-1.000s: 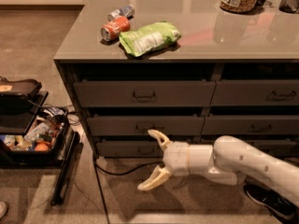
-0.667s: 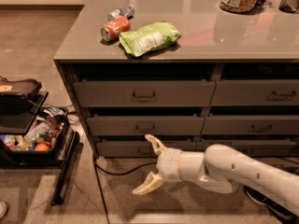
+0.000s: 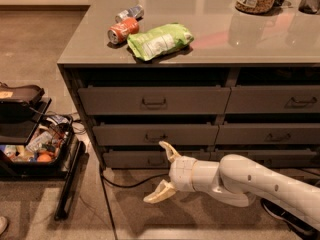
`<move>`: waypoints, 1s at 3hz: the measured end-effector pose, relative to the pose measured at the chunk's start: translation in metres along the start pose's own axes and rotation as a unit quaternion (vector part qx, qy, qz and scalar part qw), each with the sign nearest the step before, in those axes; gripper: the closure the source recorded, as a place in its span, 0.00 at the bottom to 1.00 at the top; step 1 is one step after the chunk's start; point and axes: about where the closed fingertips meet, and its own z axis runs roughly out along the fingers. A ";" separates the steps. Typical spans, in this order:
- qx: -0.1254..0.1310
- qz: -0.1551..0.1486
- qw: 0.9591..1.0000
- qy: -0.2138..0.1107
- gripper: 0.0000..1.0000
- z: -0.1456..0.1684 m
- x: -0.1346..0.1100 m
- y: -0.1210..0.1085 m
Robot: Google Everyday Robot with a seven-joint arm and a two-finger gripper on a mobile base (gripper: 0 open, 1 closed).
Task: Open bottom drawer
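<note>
Camera view: the single view looks down on the front of the bench (image 3: 210,49) and its two columns of drawers.
Bottom drawer (image 3: 127,159): the lowest, slimmest front in the left column, just above the floor; it looks shut.
Tool (image 3: 156,172): spread wide and holding nothing, in front of that drawer's middle, with the upper finger across the panel and the lower one over the floor.
Handle: not clearly seen (faintly visible just left of the upper finger); the drawer above (image 3: 125,134) shows a small central loop.
Handling: probably rigid, shallow and light on its slides, so a straight, level pull should do; a skewed pull could bind.
Hold: hook or pinch the central loop, since the plain panel offers no other purchase.
</note>
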 end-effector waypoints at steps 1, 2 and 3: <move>0.019 -0.009 0.999 0.031 0.00 0.003 0.004 -0.005; 0.007 -0.035 0.978 0.204 0.00 0.023 0.061 0.057; 0.019 -0.005 0.957 0.289 0.00 0.015 0.104 0.082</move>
